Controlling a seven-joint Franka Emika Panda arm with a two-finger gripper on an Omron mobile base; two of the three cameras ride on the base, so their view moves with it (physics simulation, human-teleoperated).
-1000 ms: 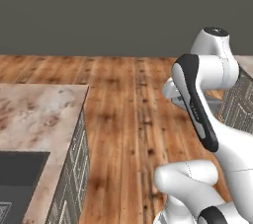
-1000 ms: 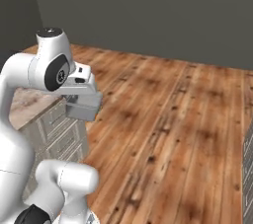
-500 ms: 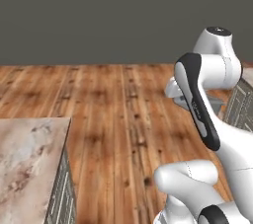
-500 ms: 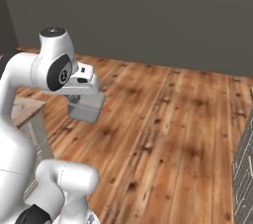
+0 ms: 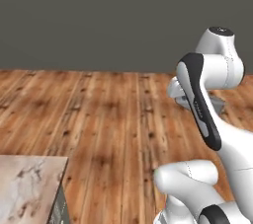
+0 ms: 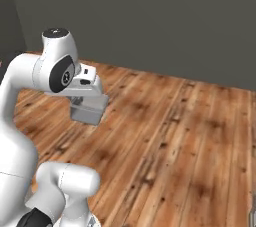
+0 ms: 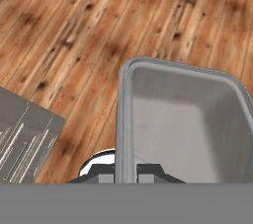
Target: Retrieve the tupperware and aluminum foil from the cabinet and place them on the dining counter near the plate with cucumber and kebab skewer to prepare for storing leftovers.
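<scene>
The tupperware (image 7: 183, 124) is an open grey rectangular tub, and my gripper (image 7: 126, 174) is shut on its left rim, one dark fingertip on each side of the wall. In the right base view the tub (image 6: 89, 110) hangs under my hand above the wooden floor. From the left base, a grey sliver of the tub (image 5: 215, 103) shows behind my forearm. One corner of the dining counter (image 5: 27, 188), pink-brown and marbled, sits at the lower left. The aluminum foil, the cabinet and the plate are out of view.
Wooden plank floor (image 5: 108, 119) stretches ahead to a dark grey wall (image 6: 165, 16). A grey panel with pale lines (image 7: 22, 139) lies at the lower left of the hand view, left of the tub.
The whole picture has shifted, so the base has moved: the marbled counter has slid down to the lower left corner. The arm holds the same pose, still gripping the tub.
</scene>
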